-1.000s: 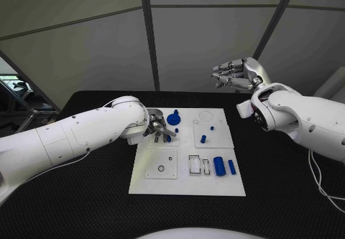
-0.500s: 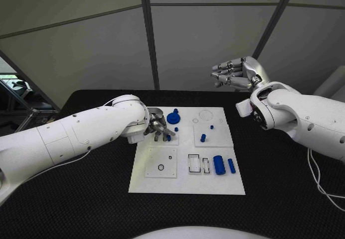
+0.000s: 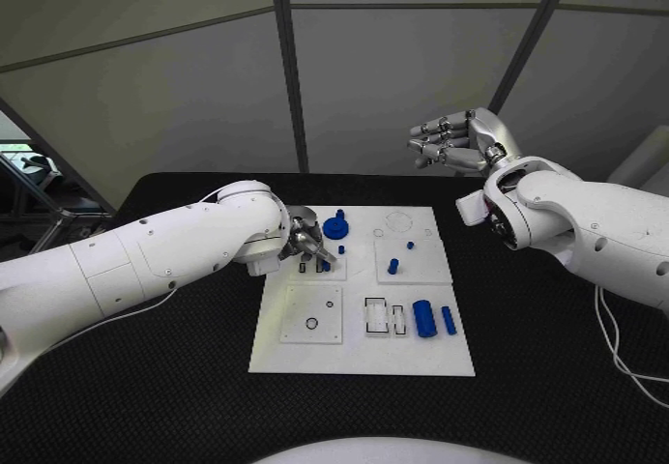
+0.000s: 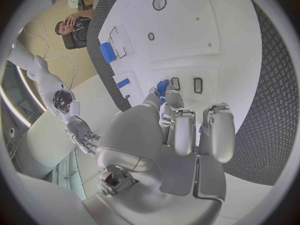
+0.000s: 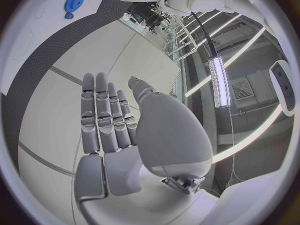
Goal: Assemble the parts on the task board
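Task board [image 3: 365, 360] — a white plate lying flat in the middle of the black table [image 3: 167, 406], with raised white panels on it. Far row: a blue gear [image 3: 336, 228] at the left, with a round recess in the board just beside it on the right. Middle row: a small blue peg [image 3: 341, 249] near the left hand, and on the panel to its right two more blue pegs [image 3: 394, 265] close together. Near row: a left panel with a small ring and a hole, a rectangular slot frame in the centre, then a thick blue cylinder [image 3: 423, 320] and a thinner blue pin [image 3: 449, 320] lying side by side, just apart. Left hand [image 3: 308, 246] — low over the board's far left part, beside the gear; in the left wrist view its fingers [image 4: 185, 130] are curled down toward the board with a blue piece [image 4: 162, 87] showing at their tips; whether they pinch it I cannot tell. Right hand [image 3: 457, 142] — raised high, well apart from the board, beyond the table's far edge; its fingers [image 5: 103, 116] lie straight and pressed side by side, thumb apart, nothing in them.
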`<action>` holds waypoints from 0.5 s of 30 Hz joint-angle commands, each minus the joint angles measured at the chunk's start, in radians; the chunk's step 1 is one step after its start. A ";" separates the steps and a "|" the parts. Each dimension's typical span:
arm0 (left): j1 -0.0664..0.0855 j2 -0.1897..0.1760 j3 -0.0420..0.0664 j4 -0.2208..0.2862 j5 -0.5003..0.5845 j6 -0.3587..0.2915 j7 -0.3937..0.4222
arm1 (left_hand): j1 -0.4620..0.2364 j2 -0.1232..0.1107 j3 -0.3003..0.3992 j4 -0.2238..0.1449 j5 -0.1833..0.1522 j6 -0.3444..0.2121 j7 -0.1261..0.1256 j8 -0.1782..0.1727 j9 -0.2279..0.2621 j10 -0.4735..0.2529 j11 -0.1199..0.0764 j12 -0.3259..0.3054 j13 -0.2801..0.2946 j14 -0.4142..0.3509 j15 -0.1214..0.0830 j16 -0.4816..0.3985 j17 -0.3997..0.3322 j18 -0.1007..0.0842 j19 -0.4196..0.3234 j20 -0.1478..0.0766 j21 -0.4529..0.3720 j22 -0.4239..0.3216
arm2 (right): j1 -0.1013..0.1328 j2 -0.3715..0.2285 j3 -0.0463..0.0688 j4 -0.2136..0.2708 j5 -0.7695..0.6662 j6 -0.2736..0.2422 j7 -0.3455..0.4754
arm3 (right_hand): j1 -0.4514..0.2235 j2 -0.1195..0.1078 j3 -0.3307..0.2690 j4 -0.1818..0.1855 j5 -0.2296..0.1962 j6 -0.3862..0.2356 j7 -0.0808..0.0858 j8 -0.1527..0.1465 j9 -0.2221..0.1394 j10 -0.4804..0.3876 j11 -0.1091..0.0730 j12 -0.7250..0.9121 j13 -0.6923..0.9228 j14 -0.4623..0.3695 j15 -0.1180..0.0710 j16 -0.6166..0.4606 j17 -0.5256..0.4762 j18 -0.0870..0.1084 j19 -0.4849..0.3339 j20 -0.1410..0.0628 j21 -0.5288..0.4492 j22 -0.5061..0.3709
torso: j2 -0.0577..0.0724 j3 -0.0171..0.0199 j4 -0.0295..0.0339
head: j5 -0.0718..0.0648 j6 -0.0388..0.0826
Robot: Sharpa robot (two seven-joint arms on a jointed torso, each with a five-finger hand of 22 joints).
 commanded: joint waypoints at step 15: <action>-0.002 -0.012 -0.003 0.010 -0.004 0.015 0.023 | -0.173 -0.202 0.684 -0.089 0.118 -0.018 0.016 0.015 0.059 0.014 0.004 -0.038 -0.023 0.071 0.002 -0.005 0.168 -0.013 0.004 0.002 0.004 0.035 | 0.002 0.003 0.001 -0.006 -0.003 0.010 0.003 | -0.003 0.000 -0.001 -0.005 0.006 0.006 0.001 -0.003 0.002 0.005 0.000 -0.005 -0.002 0.007 0.000 -0.006 -0.002 0.005 0.008 -0.003 -0.006 -0.002 | 0.000 0.0002 0.0010 | 0.002 -0.003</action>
